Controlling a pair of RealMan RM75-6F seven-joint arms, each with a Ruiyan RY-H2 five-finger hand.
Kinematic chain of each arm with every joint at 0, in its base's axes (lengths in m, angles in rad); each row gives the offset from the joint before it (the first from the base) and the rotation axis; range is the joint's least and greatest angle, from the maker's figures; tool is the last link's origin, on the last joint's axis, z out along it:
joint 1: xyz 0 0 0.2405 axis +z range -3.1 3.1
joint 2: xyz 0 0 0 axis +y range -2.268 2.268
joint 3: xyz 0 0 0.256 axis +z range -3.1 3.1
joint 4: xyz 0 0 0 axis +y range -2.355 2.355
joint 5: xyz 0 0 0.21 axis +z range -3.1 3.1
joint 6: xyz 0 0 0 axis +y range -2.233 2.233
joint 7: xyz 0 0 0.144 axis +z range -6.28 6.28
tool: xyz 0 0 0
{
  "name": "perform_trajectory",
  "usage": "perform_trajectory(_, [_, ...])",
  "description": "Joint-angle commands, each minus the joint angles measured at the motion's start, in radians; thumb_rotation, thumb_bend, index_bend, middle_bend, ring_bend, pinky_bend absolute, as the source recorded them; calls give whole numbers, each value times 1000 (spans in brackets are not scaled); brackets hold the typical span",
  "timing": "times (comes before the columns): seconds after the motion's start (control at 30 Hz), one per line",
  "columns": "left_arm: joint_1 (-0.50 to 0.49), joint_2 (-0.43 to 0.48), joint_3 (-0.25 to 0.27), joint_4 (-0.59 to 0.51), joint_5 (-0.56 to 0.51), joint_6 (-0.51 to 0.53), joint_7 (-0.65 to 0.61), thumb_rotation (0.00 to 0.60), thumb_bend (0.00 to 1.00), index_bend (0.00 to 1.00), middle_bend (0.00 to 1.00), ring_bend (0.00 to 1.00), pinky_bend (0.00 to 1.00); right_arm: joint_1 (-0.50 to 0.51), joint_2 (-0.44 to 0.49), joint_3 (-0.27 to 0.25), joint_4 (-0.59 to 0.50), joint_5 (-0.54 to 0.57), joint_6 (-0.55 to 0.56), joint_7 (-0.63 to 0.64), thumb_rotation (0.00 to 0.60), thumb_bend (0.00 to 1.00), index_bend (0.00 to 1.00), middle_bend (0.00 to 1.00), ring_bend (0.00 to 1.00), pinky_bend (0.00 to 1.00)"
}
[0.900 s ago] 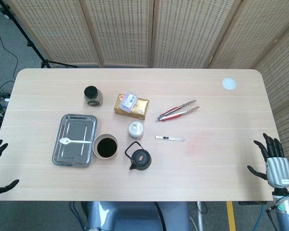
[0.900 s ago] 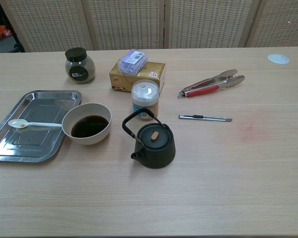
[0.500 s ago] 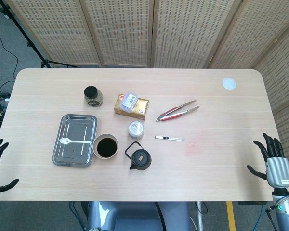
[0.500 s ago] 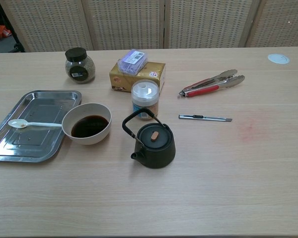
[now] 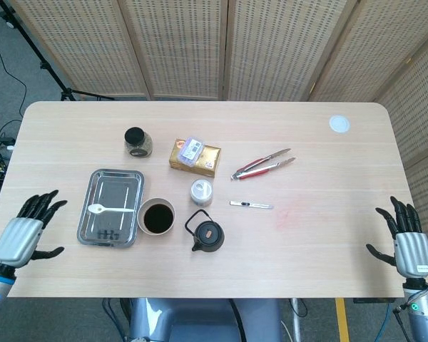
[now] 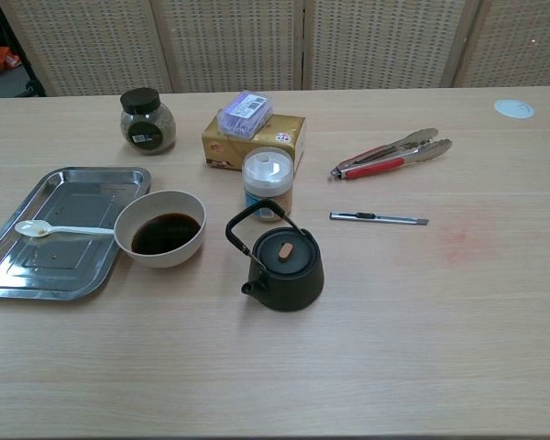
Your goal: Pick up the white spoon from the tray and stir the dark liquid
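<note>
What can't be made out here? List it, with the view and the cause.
- Both hands: outside the chest view's frame; only the head view shows the left hand and right hand.
- Labels on the jar and the white canister: too small to read in either view.
- How deep the dark liquid is in the bowl: the surface is opaque.
- Contents of the teapot: hidden by its lid.

Bright, even overhead light in both views; shadows soft and short under the kettle (image 6: 282, 266) and bowl (image 6: 160, 227). Mild glare on the metal tray (image 6: 64, 197). Sharp focus throughout, no motion blur.
</note>
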Motion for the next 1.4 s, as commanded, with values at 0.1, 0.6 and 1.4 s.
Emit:
perform_trajectory(0.1, [-100, -39, -45, -14, -90, -140, 65, 600, 70, 359, 0, 0, 0, -1, 0, 1, -1, 2, -2, 2, 600, 55, 194, 0, 0, 0])
perform_trajectory(0.6, [-231, -220, -100, 134, -281, -284, 170, 600, 93, 406, 0, 0, 0, -2, 2, 0, -2, 2, -7, 9, 600, 55, 194, 0, 0, 0])
perform_trajectory(1.4, [-285, -347, -92, 290, -330, -307, 180, 600, 56, 406, 0, 0, 0, -3, 11, -19, -4, -14, -14, -33, 600, 0, 104, 0, 0, 0])
